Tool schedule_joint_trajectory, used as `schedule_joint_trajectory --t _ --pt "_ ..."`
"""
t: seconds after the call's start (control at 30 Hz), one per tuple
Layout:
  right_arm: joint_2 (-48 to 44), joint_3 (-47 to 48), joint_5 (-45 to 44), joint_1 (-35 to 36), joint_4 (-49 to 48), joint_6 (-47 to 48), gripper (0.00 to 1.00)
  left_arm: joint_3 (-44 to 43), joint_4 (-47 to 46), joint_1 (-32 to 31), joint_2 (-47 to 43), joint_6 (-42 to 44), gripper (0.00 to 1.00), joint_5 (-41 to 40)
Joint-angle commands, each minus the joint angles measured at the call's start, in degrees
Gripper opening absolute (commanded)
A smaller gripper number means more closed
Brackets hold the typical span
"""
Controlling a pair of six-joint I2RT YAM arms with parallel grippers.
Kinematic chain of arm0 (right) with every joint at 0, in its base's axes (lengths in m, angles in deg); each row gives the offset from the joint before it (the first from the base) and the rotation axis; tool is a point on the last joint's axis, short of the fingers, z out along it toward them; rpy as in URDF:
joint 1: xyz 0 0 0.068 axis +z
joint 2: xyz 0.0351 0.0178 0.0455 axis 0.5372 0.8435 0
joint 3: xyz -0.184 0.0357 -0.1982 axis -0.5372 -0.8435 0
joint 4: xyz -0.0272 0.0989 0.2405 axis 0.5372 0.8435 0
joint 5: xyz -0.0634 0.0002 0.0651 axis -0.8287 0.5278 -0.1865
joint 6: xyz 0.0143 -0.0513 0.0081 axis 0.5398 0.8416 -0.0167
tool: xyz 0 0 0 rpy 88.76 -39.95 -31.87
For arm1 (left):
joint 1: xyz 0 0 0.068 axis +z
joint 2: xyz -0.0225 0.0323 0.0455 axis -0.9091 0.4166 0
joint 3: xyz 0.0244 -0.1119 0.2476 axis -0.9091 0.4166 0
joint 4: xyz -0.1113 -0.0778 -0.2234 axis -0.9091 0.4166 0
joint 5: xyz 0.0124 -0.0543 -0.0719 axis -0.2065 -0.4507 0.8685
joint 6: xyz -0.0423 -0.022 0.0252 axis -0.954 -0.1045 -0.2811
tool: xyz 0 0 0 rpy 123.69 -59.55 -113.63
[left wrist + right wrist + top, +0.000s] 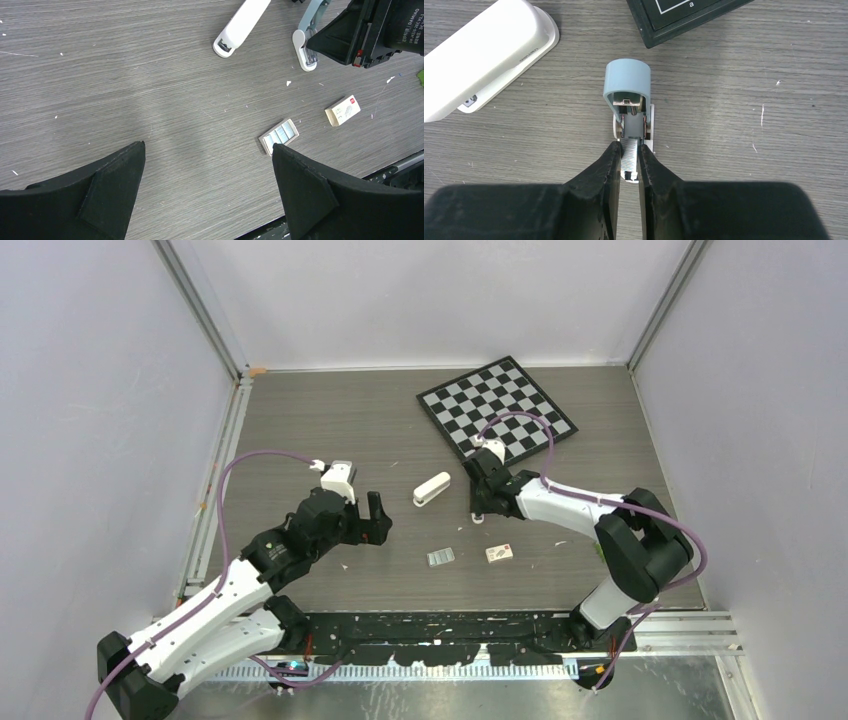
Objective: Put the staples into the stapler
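Observation:
The stapler (626, 85) lies on the table with its pale blue top swung up and its white base (651, 125) under it; it also shows in the left wrist view (304, 47). My right gripper (628, 147) is shut on a silvery strip of staples (629, 160), whose front end lies in the stapler's open channel. In the top view my right gripper (478, 512) covers the stapler. A flat grey tray of staples (440, 557) (279, 136) lies nearer the front. My left gripper (377, 518) (207, 150) is open and empty, hovering to the left of it.
A white stapler-shaped body (432, 489) (242, 25) (484, 55) lies just left of the stapler. A small cream box with a red mark (500, 553) (342, 110) lies right of the tray. A chessboard (497, 407) (684, 15) sits behind.

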Motion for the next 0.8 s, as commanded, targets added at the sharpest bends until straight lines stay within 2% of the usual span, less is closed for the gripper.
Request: schedule_joint_trajectory --t 0.0,0.77 --pt "0.6 -0.3 -0.5 -0.4 -2.4 -0.5 0.22 -0.2 -2.4 -0.2 -1.1 0.1 1.0 -0.5" --pt "-2.2 3.8 -0.1 -0.9 1.7 2.6 0.22 0.1 -2.2 -0.2 -2.0 -0.1 1.0 -0.7"
